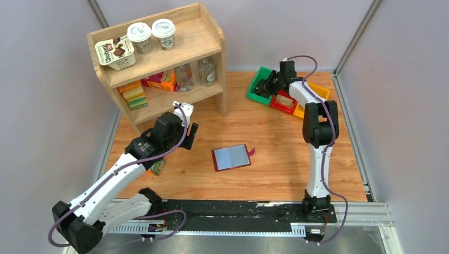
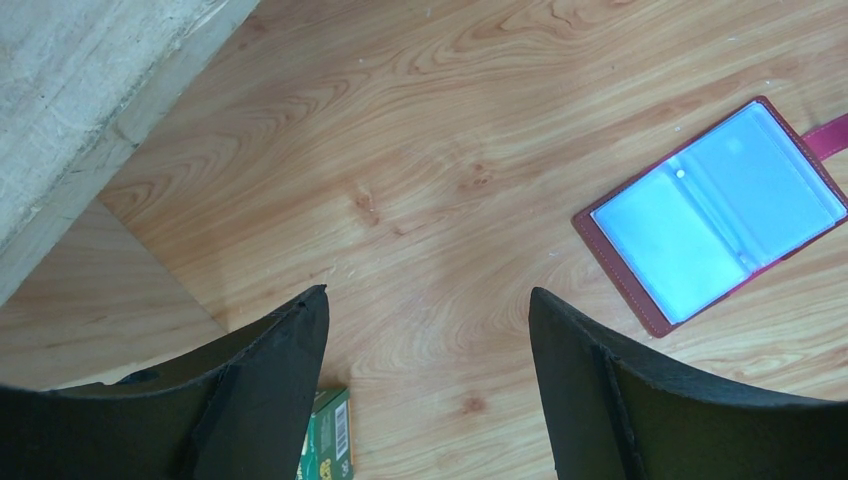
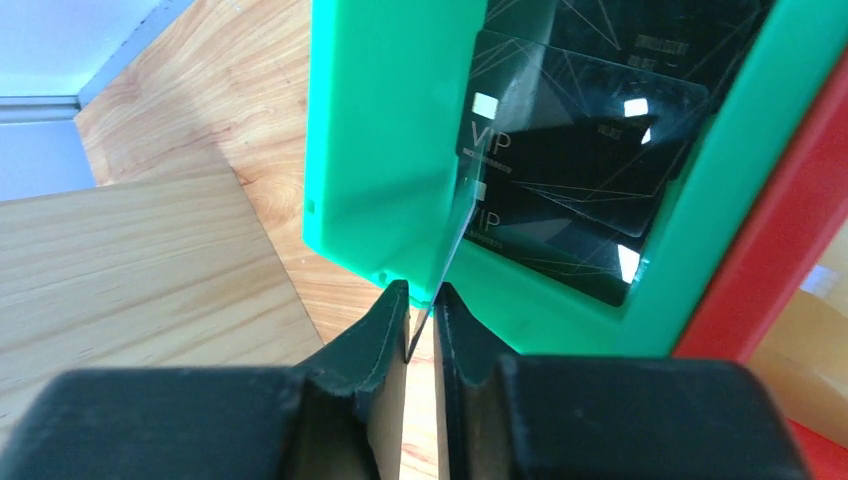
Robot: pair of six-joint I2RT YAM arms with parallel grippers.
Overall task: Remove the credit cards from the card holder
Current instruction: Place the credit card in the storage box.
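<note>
The maroon card holder (image 1: pixel 231 157) lies open and flat on the table, grey clear sleeves up; it also shows at the right of the left wrist view (image 2: pixel 715 215). My left gripper (image 1: pixel 190 133) (image 2: pixel 425 292) hovers open to its left, holding nothing. My right gripper (image 1: pixel 269 83) (image 3: pixel 422 288) is at the green bin (image 1: pixel 256 88) (image 3: pixel 380 130). Its jaws stand a narrow gap apart, and a thin credit card (image 3: pixel 447 250), seen edge-on, leans across that gap into the bin. Black credit cards (image 3: pixel 570 150) lie in the bin.
A red bin (image 1: pixel 283 101) and a yellow bin (image 1: pixel 319 91) adjoin the green one at the back right. A wooden shelf (image 1: pixel 159 58) with cups, bottles and boxes stands at the back left. A small green box (image 1: pixel 156 167) (image 2: pixel 330 440) lies under my left arm.
</note>
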